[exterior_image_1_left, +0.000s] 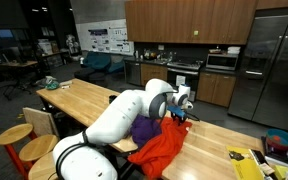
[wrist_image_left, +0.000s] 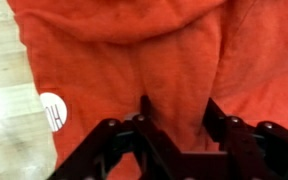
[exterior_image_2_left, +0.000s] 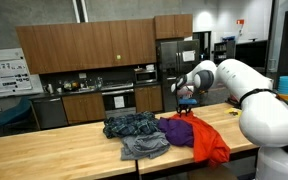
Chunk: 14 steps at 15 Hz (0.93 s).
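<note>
Wrist view: the hand is down on the orange cloth, its fingers apart astride a raised fold. Whether they pinch it yet I cannot tell. The reach looks done, the grip and any lift not. In an exterior view the cloth lies on the worktop, one end hanging over the edge, touching a purple cloth beside a blue-grey heap. There the hand is small and dark, its jaws unreadable. The marks on a white label are too blurred to read.
</note>
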Each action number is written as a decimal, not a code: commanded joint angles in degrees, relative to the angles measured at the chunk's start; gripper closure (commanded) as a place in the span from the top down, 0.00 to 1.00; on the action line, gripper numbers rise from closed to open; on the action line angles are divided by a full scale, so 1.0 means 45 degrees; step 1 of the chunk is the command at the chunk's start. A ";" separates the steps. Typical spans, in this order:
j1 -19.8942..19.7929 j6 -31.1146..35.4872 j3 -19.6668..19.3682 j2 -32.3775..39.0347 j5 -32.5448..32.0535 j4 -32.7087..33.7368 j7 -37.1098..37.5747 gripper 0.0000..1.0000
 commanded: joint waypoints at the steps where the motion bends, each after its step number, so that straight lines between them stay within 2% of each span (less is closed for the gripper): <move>1: -0.0224 0.0243 0.0214 0.0058 0.0093 0.0144 -0.0395 0.23; 4: -0.0391 0.0359 0.0381 -0.0053 0.0270 0.0132 -0.0578 0.01; 14: -0.0471 0.1207 0.0542 -0.0622 0.0376 0.0034 -0.0885 0.02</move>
